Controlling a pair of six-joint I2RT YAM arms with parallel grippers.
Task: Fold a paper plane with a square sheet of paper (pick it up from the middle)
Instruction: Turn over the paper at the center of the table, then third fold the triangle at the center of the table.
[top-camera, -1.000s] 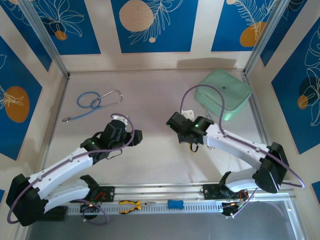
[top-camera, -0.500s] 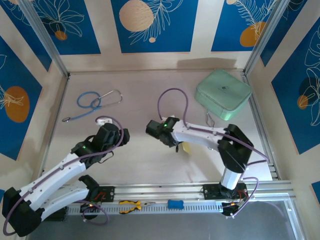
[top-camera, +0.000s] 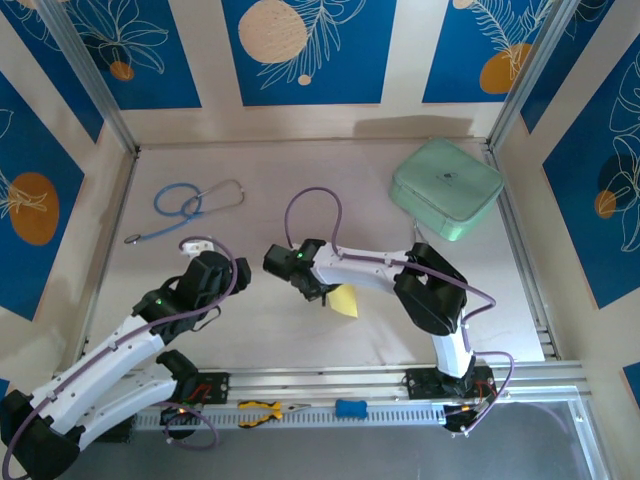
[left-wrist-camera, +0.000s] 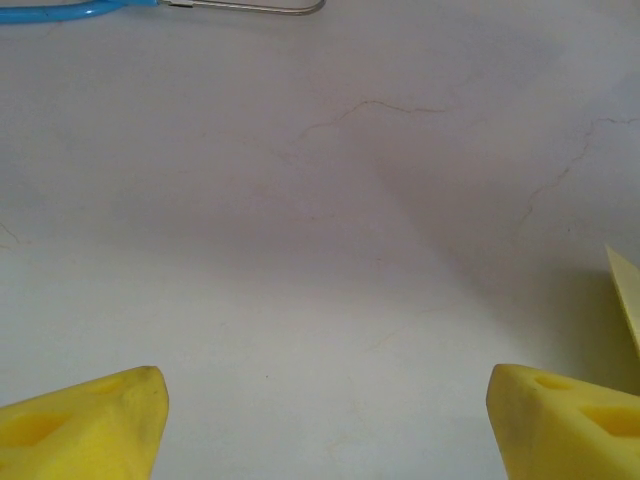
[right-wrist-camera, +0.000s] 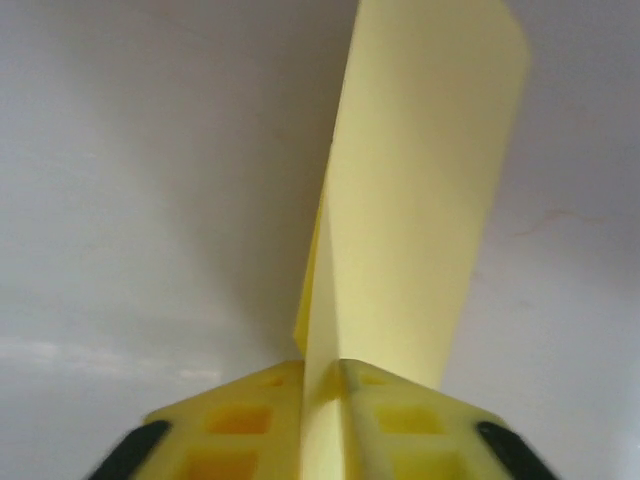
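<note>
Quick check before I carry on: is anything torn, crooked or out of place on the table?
Nothing stands out. The sheet of paper is pinched between the jaws of the right gripper, with no tear visible. The left gripper hangs open above the table.

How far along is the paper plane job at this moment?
Not done yet: the paper is still a sheet, folded once at most. In hand: the right gripper pinches it. The left gripper is open above the table. Left: probably setting it down and folding it into a plane.
</note>
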